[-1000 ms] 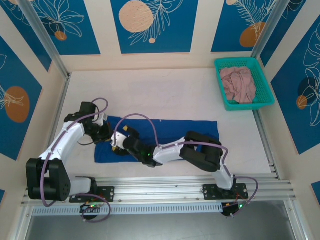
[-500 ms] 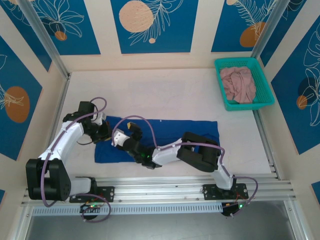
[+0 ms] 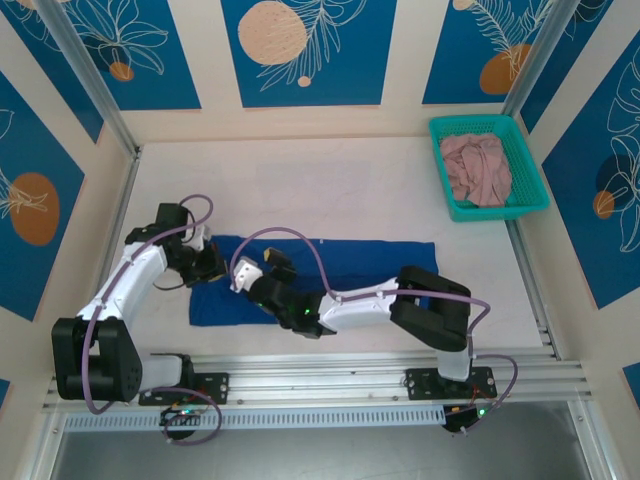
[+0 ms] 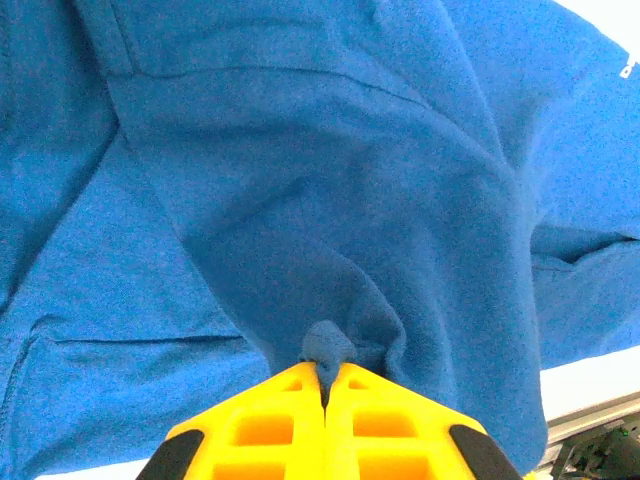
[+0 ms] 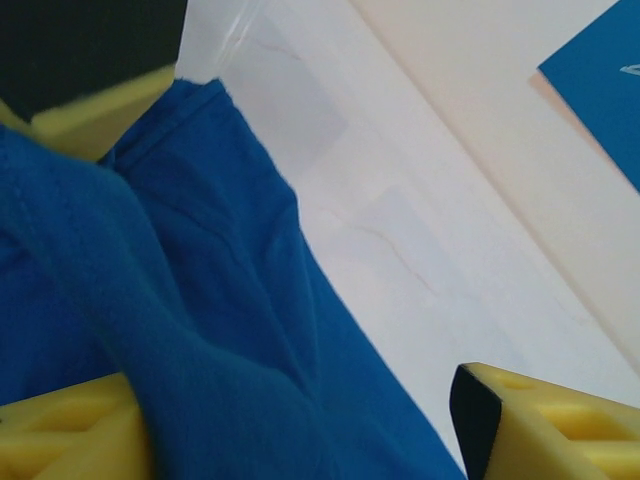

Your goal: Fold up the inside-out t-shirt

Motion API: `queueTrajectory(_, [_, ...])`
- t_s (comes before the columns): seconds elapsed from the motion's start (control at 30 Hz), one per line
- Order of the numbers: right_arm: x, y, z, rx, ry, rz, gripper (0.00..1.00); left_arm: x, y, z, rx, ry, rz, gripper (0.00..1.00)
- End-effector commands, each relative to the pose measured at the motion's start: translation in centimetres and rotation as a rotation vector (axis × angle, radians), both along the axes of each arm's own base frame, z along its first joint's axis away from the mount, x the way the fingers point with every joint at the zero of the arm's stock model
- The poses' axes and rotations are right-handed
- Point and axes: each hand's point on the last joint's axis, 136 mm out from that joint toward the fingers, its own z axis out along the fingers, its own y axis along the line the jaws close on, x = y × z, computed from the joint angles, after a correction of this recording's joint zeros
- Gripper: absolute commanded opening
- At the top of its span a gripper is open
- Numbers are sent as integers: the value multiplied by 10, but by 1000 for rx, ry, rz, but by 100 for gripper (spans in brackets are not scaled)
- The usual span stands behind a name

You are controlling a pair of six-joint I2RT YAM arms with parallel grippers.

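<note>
While the inside-out t-shirt (image 3: 340, 262) lies as a blue band along the table's (image 3: 330, 185) near side, left of centre, your two grippers meet at its left end.

Your left gripper (image 4: 322, 372) is pinched tight on a small tuck of cloth. Your right gripper (image 5: 285, 400) stands just beside it, jaws apart, with blue fabric bunched between them. Close the right on too thick a bunch, or pull against the left's pinch, and you risk dragging the whole shirt askew rather than turning one layer.
</note>
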Motion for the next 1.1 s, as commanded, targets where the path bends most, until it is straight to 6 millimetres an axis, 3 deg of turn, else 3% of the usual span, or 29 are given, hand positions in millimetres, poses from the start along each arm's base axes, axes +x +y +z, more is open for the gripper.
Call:
queueTrajectory(0.0, [-15, -16, -11, -27, 99, -7, 70, -9, 6, -7, 16, 20, 11, 0])
queueTrajectory(0.27, [-43, -39, -34, -89, 255, 18, 65, -23, 5, -16, 4, 45, 33, 0])
queueTrajectory(0.47, [-63, -65, -55, -169, 362, 48, 44, -37, -2, -16, -41, 63, 48, 8])
queueTrajectory(0.57, [-73, -77, -62, -209, 397, 76, 26, -42, -5, -12, -61, 68, 45, 20])
queueTrajectory(0.67, [-78, -88, -66, -239, 427, 80, 16, -46, -5, -8, -59, 63, 49, 31])
queueTrajectory(0.77, [-77, -95, -67, -238, 449, 61, 17, -46, 0, -5, -29, 45, 62, 34])
queueTrajectory(0.83, [-77, -89, -64, -174, 503, 68, 21, -44, 4, -5, -9, 28, 78, 35])
queueTrajectory(0.97, [-76, -54, -47, 56, 659, 110, 37, -35, 8, -6, 8, -8, 107, 37])
queueTrajectory(1.07, [-67, -32, -39, 152, 723, 102, 44, -29, 9, -6, 14, -22, 106, 37])
